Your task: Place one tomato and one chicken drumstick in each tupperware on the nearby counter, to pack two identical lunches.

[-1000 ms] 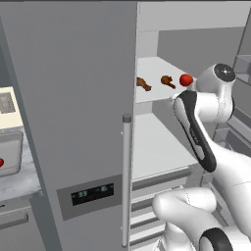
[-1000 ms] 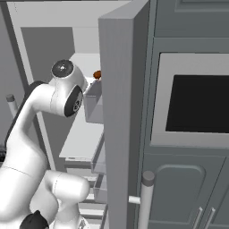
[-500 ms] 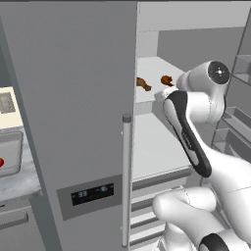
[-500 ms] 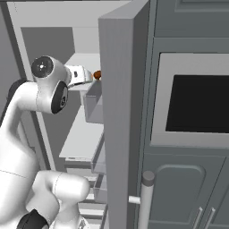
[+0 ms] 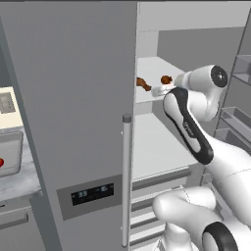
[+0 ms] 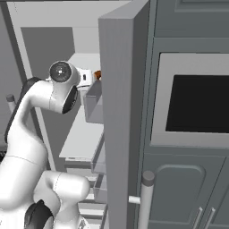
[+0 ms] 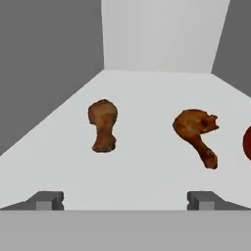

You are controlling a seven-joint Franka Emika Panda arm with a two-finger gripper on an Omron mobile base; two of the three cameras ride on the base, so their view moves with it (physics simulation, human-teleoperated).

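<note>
Drumsticks, one (image 7: 102, 125) left, one (image 7: 195, 131) right, lie on white fridge shelf (image 7: 147, 93); gripper (image 7: 125, 201) jaws spread, empty, just short of them; reach step; next: advance over one, close

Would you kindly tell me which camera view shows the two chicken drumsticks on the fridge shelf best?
The hand view: both chicken drumsticks lie whole and unobstructed. The left base view shows them small and distant; the right base view shows a brown sliver.

A white fridge shelf (image 7: 147, 98) carries two chicken drumsticks (image 7: 102, 124) (image 7: 196, 130) lying apart, a tomato (image 7: 247, 143) beside them.
</note>
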